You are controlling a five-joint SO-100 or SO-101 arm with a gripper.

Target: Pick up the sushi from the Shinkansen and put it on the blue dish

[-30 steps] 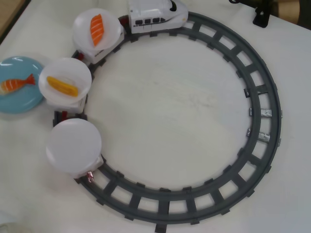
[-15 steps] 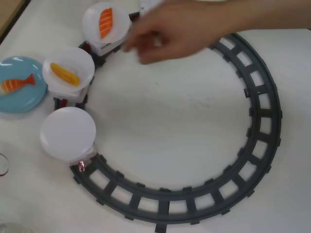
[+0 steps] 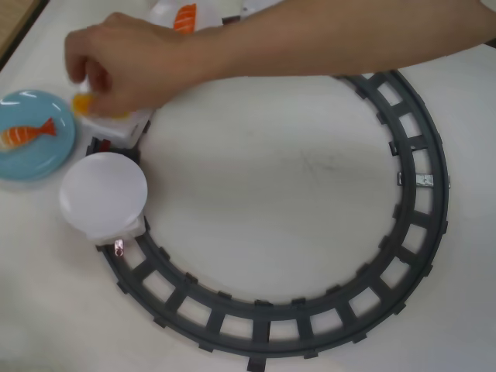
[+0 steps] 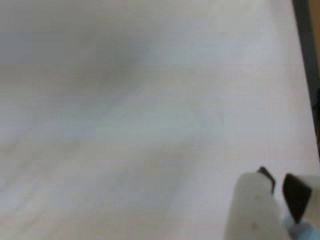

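- a person's hand [image 3: 128,66] reaches in from the upper right of the overhead view, forearm bare, fingers curled downward in a pinch.
- the gripper [image 4: 277,187] shows blurred at the wrist view's lower right, fingertips close together.

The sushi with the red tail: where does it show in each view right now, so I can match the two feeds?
Overhead view: the sushi lies on the blue dish at the far left edge, left of a person's hand.
Wrist view: not in it; only blurred white table, its dark edge with brown beyond at the right, and the tool at the lower right.
Shared landmark: the white table; its dark edge with brown beyond also appears in both.
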